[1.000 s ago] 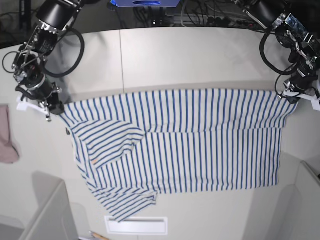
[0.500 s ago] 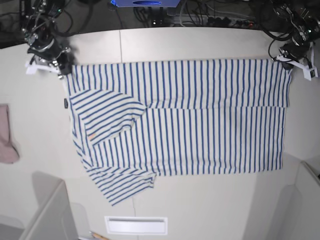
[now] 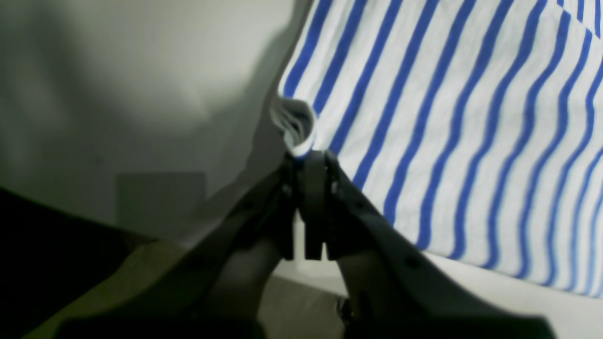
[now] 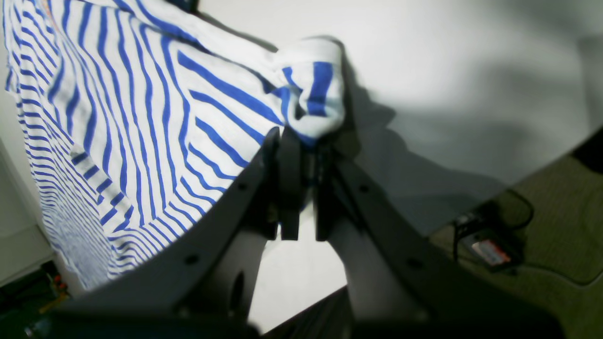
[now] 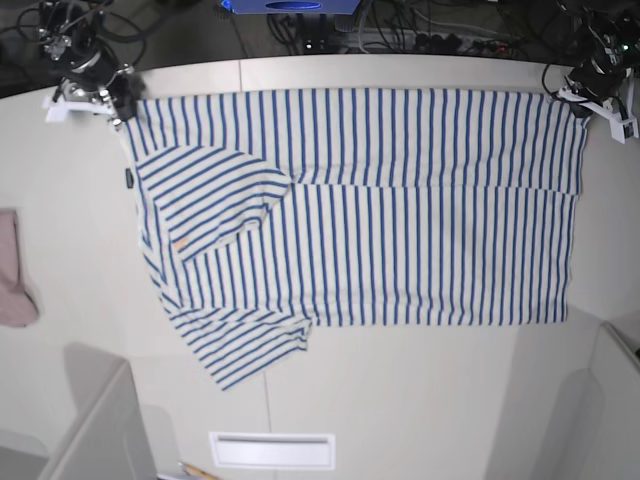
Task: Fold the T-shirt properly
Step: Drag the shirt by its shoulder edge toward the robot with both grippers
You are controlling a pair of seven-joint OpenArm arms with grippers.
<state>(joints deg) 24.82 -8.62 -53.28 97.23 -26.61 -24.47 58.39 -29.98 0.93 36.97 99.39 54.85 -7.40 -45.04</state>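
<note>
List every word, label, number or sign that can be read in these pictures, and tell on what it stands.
No text can be read in any view.
Small dark label at the neck of the T-shirt: too small to read.
Red and white object on the floor in the right wrist view: blurred, unreadable.

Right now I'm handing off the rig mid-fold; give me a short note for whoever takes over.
Left gripper: shut on one far corner of the T-shirt.
Right gripper: shut on the other far corner, fabric bunched at the tips.
Shirt: spread across the table, far edge stretched near the table's back edge, one sleeve folded in over the body.
A pink cloth lies aside, not part of the job.
Done: one sleeve tucked.
Left: lay it down and finish the remaining folds.
</note>
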